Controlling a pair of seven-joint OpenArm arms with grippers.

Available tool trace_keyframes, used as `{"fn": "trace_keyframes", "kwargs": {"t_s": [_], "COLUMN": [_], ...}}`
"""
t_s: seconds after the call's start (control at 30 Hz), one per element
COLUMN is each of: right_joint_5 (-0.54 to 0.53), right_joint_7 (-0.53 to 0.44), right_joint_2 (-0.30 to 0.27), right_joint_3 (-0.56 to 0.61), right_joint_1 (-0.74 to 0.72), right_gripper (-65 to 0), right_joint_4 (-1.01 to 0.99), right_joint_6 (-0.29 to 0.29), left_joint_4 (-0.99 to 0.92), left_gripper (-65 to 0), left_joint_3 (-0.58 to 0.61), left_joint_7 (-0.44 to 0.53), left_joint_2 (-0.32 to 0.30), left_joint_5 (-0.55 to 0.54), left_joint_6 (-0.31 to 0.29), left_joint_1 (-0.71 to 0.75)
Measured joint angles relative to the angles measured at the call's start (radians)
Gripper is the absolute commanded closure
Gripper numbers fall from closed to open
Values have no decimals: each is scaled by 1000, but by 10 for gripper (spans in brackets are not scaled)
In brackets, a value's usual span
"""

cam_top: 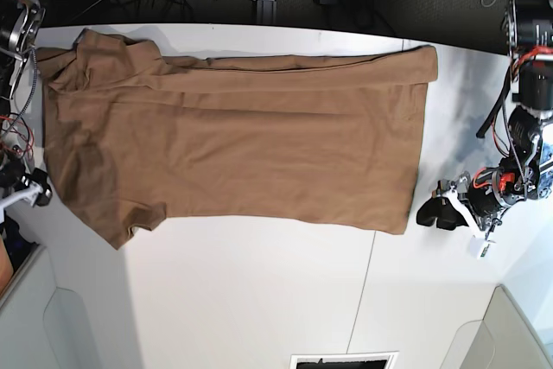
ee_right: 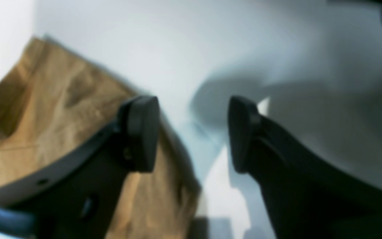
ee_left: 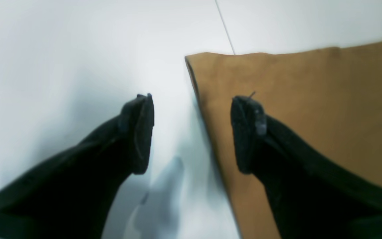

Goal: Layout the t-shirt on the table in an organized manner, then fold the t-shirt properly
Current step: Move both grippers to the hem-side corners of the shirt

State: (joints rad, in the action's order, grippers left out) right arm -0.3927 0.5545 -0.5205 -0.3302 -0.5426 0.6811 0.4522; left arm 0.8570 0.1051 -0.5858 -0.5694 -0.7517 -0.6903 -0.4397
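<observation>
Tan-brown cotton short-sleeved t-shirt point(cam_top: 233, 140) lies flat on white matte table point(cam_top: 259, 300), long axis left-right in base view, sleeves leftward, hem rightward. Left gripper point(ee_left: 192, 132) and right gripper point(ee_right: 194, 132): fingers apart, empty.

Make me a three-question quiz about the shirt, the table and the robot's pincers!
1. Where is the left pincer?
A. Beside the shirt's edge
B. Under the shirt
C. On its middle

2. What colour is the shirt?
A. Blue
B. Tan-brown
C. Green

3. How is the right pincer?
A. Holding the shirt
B. Open, empty
C. Shut tight

Answers: 1 A, it hangs by the shirt's edge over the table; 2 B, every view shows brown cloth; 3 B, a gap shows between its fingers.
</observation>
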Motion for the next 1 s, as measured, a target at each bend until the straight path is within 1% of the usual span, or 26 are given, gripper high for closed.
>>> {"fn": "trace_keyframes", "kwargs": {"t_s": [0.07, 0.17, 0.2, 0.3, 0.37, 0.4, 0.5, 0.6, 0.67, 0.7, 0.73, 0.77, 0.8, 0.87, 0.9, 0.93, 1.0], "right_joint_5": [-4, -15, -18, -27, -31, -36, -37, -45, -45, -56, -61, -68, -67, -66, -64, -63, -56], "right_joint_7": [-18, -20, -21, -29, -29, -31, -34, -35, -35, -34, -33, -26, -21, -7, -6, 5, 42], "right_joint_2": [10, 16, 20, 40, 57, 68, 90, 108, 117, 120, 122, 125, 125, 124, 124, 124, 121], "right_joint_3": [1, 1, 1, 0, 0, 0, 0, -1, -1, -1, -1, -1, 0, 0, 0, 0, 0], "right_joint_1": [-2, -5, -6, -6, -8, -9, -12, -12, -12, -13, -12, -12, -12, -11, -9, -8, -7], "right_gripper": [-332, -332, -332, -330, -330, -330, -330, -329, -328, -315, -283, -233, -167, -35, 0, 0, 0], "right_joint_4": [-26, -41, -42, -42, -42, -41, -40, -40, -40, -40, -40, -40, -40, -40, -38, -30, -6], "right_joint_6": [5, 8, 16, 30, 31, 31, 38, 59, 73, 76, 79, 79, 79, 79, 79, 79, 79], "left_joint_4": [-76, -164, -184, -216, -217, -217, -217, -217, -217, -217, -217, -217, -217, -217, -218, -219, -216], "left_gripper": [-392, -392, -392, -392, -392, -392, -391, -391, -390, -387, -367, -325, -263, -114, -46, 0, 0], "left_joint_3": [0, -1, -2, -2, -3, -3, -3, -6, -6, -6, -6, -6, -6, -6, -5, -5, -5], "left_joint_7": [11, 33, 63, 100, 128, 131, 130, 110, 92, 92, 88, 89, 87, 76, 73, 70, 53], "left_joint_2": [27, 66, 76, 103, 122, 126, 126, 130, 138, 142, 146, 152, 155, 154, 153, 150, 144], "left_joint_5": [13, 63, 68, 115, 132, 134, 134, 130, 133, 131, 131, 131, 133, 137, 138, 138, 129], "left_joint_6": [-2, 1, -2, 1, 57, 58, 58, 56, 24, 11, 2, 2, 2, 2, 1, 1, 0], "left_joint_1": [-39, -65, -68, -85, -87, -87, -88, -90, -90, -90, -90, -90, -90, -90, -89, -87, -87]}}
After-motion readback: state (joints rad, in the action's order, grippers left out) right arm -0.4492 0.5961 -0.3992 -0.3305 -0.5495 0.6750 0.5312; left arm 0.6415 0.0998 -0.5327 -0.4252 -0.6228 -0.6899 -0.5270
